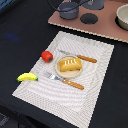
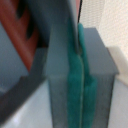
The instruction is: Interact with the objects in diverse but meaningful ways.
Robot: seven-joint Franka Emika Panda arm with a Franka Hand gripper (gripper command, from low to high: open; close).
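A golden ridged bread loaf [image 1: 69, 64] lies on a small pale plate [image 1: 80, 70] in the middle of a striped placemat [image 1: 95, 85]. A red tomato [image 1: 47, 56] sits at the mat's edge on the exterior view's left. A yellow banana [image 1: 27, 77] lies nearer the front. A round grey pot [image 1: 69, 10] stands at the back. The sausage stick is out of view. My gripper [image 2: 80, 75] fills the wrist view as a blurred grey block with a teal strip. It is shut.
A knife [image 1: 82, 57] and a fork [image 1: 65, 81] with orange handles flank the plate. A brown board [image 1: 100, 29] at the back carries a black disc [image 1: 89, 19] and a pale bowl [image 1: 123, 17]. The table is dark.
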